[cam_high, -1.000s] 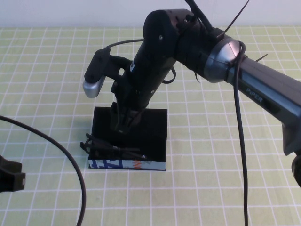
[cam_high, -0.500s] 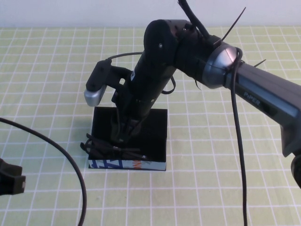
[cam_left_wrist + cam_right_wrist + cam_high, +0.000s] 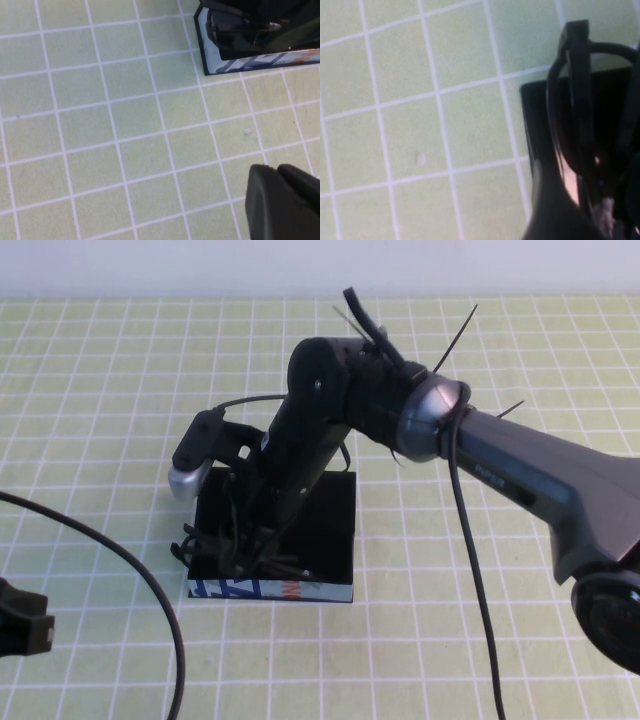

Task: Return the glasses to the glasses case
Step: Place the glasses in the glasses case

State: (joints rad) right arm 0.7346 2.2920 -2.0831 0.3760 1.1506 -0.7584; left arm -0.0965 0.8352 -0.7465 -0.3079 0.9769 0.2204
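So over on the left our left gripper [image 3: 22,615] is just sitting parked up above the table, well away from the action, and it's closed. Plenty of bare checkered tablecloth [image 3: 100,390] around it, so loads of room on that side, though a cable [image 3: 150,585] is looping across there.

Moving right, the glasses case [image 3: 275,590] is lying open with its light-blue printed front facing us. The glasses [image 3: 240,558] are resting at the front of the case, seemingly perched across the front rim with the left end poking out a bit.

Our right gripper [image 3: 255,545] is reaching down into the case right at the frame; can't tell if it's clamped or let go.

We're guessing these are light, stiff plastic, kinda slippery, and the arms look like they could snag. Safest hold is probably the thick frame near the bridge, not the lenses. The case walls are leaving little slack.
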